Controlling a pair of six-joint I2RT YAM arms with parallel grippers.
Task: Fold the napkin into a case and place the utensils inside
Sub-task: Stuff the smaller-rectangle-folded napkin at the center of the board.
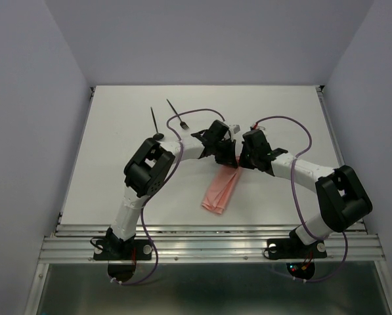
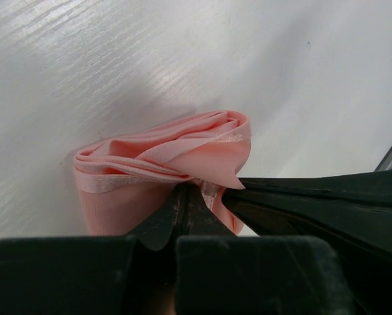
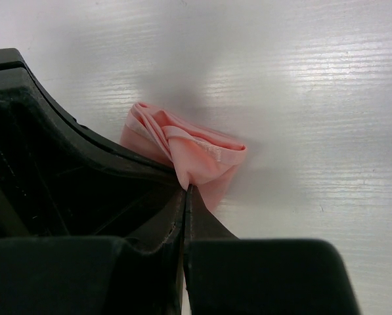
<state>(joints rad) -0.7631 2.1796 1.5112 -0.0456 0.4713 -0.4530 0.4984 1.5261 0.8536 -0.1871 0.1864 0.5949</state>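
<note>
Left end effector (image 2: 186,195) and right end effector (image 3: 186,191) each pinched, jaws closed, one end of the folded pale salmon-pink fabric napkin (image 1: 220,191) on the white surface (image 1: 287,118).

Napkin (image 2: 169,154) corner inside pinched fingers (image 2: 161,226)

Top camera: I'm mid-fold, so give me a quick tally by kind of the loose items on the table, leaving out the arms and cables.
napkin, pink: 1
fork, black: 1
spoon, black: 1
Total: 3
</note>
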